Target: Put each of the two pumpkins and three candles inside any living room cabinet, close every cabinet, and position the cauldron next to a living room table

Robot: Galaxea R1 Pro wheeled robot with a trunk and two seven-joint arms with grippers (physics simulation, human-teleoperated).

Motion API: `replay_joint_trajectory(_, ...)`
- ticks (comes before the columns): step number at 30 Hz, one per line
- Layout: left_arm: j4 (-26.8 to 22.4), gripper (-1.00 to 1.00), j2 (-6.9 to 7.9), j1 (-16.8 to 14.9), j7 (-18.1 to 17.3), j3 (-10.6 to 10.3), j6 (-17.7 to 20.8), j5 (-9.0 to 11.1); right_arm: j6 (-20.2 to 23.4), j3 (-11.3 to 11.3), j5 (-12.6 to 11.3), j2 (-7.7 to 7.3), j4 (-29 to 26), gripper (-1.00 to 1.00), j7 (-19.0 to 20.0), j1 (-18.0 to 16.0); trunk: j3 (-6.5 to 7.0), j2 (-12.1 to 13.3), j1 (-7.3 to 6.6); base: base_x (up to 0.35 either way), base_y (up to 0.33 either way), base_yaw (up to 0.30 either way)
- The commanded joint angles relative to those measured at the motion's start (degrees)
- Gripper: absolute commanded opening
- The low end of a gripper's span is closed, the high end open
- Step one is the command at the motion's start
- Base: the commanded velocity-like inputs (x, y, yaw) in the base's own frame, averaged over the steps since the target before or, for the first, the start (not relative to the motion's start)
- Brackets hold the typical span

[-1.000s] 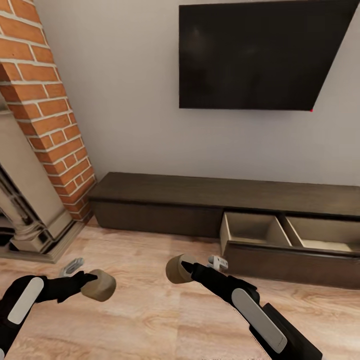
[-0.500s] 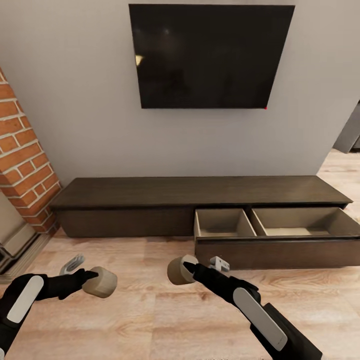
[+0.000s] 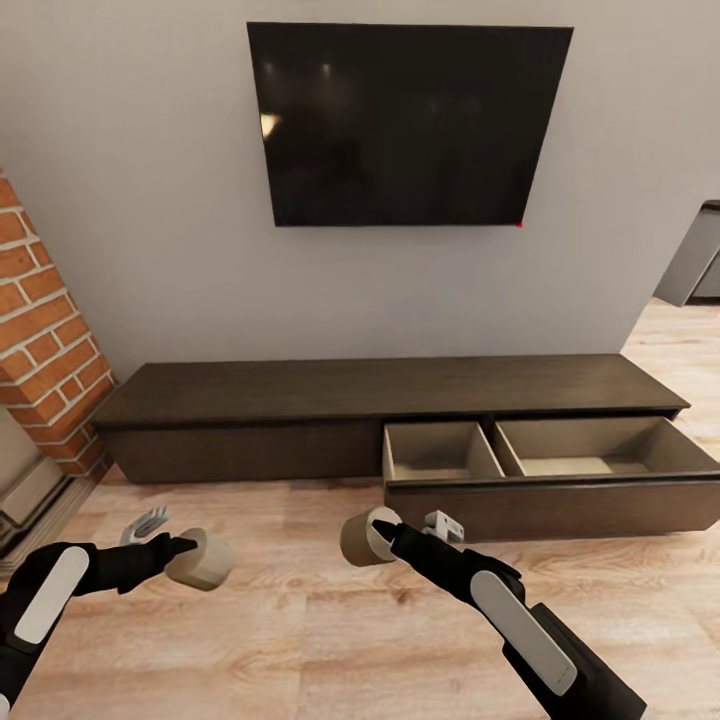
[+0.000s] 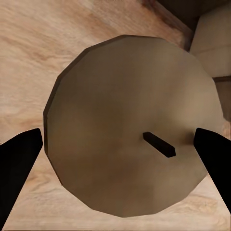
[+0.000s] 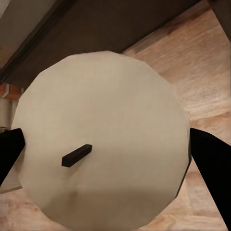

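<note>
The long dark-brown cabinet [image 3: 300, 390] stands along the wall under the TV, with its right drawer [image 3: 545, 480] pulled open and its two pale compartments bare. My left gripper [image 3: 190, 552] is shut on a tan candle [image 3: 203, 560] above the floor, left of the drawer. My right gripper [image 3: 385, 535] is shut on a second candle [image 3: 362, 537] just in front of the drawer's left end. Each wrist view looks at its candle's flat wick end between two black fingers: the left candle [image 4: 130, 125], the right candle [image 5: 101, 139].
A black TV [image 3: 405, 125] hangs on the grey wall above the cabinet. A brick fireplace column [image 3: 40, 330] stands at the left. Wood floor [image 3: 300, 620] spreads under both arms. A grey unit [image 3: 695, 255] shows at the far right.
The view has swung right and a little nearer, so the cabinet and open drawer sit more centred. Both grippers still hold their candles in the same pose.
</note>
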Motion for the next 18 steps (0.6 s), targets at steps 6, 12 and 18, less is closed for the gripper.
replay_joint_trajectory(6, -0.1, -1.00, -0.30, 0.0, 7.8, -0.5, 0.2, -0.7, 0.4, -2.8, -0.4, -0.03, 0.8, -1.00, -4.5, -0.1, 0.62, 2.4, -1.33, 0.000, 0.000, 0.010)
replay_joint_trajectory(12, -1.9, -1.00, -3.70, 0.0, 18.8, -1.6, 0.2, -0.7, 0.3, -3.1, 0.2, 0.29, 1.1, -1.00, -15.0, -0.1, 1.15, 4.8, -2.65, 0.000, 0.000, 0.070)
replay_joint_trajectory(18, -2.6, -1.00, -4.66, 0.0, 22.4, -1.8, 0.2, -0.7, 0.2, -2.8, 0.4, 0.59, 1.2, -1.00, -23.2, -0.1, 1.67, 7.2, -3.97, 0.000, 0.000, 0.092)
